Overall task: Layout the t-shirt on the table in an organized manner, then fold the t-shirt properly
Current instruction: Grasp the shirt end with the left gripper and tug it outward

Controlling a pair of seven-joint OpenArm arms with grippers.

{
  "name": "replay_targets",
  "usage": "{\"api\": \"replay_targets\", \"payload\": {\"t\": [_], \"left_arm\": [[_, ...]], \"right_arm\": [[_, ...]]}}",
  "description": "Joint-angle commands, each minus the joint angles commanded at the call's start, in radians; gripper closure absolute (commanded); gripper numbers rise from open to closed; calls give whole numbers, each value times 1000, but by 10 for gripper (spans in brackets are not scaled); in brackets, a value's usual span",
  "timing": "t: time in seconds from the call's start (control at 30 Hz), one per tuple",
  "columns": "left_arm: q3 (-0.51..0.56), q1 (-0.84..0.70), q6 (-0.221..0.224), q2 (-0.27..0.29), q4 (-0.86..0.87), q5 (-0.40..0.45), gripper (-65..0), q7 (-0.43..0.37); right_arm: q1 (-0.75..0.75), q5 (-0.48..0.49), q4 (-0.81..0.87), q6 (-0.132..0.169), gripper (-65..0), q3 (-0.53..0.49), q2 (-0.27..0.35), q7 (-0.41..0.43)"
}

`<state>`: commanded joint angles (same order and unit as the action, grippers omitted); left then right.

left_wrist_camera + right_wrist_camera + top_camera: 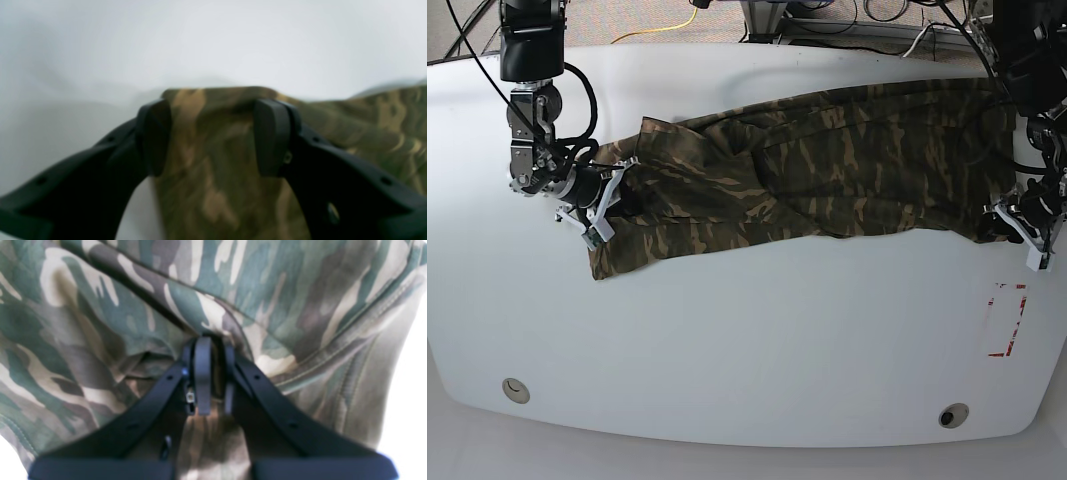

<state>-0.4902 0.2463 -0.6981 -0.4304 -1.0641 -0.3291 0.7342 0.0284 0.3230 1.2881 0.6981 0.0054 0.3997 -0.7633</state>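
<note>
The camouflage t-shirt [827,170] lies stretched sideways across the far half of the white table [747,340], rumpled and partly doubled over at its left end. In the base view my right gripper [605,205] is at that left end. The right wrist view shows the right gripper [216,343] shut on a fold of the t-shirt [100,323]. My left gripper [1019,222] is at the shirt's right edge. The left wrist view shows the left gripper [211,105] open, its fingers [272,136] wide apart on either side of a strip of the t-shirt [213,173].
A red-outlined tape rectangle [1005,320] is on the table near the right edge, just in front of the left gripper. Two small round holes [515,390] [953,413] sit near the front edge. Cables run on the floor behind the table.
</note>
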Motion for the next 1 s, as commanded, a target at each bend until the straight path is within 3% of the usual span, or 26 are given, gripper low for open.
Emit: {"api": "replay_targets", "payload": {"t": [0.3, 0.67, 1.0], "left_arm": [[6, -8, 0, 2, 5, 29, -367, -23], [-75, -48, 0, -92, 3, 29, -367, -25], [-72, -48, 0, -97, 6, 29, -367, -26]], "right_arm": [[2, -2, 0, 0, -49, 0, -3, 0], [2, -2, 0, 0, -49, 3, -3, 0], [0, -2, 0, 0, -49, 3, -5, 0]]}}
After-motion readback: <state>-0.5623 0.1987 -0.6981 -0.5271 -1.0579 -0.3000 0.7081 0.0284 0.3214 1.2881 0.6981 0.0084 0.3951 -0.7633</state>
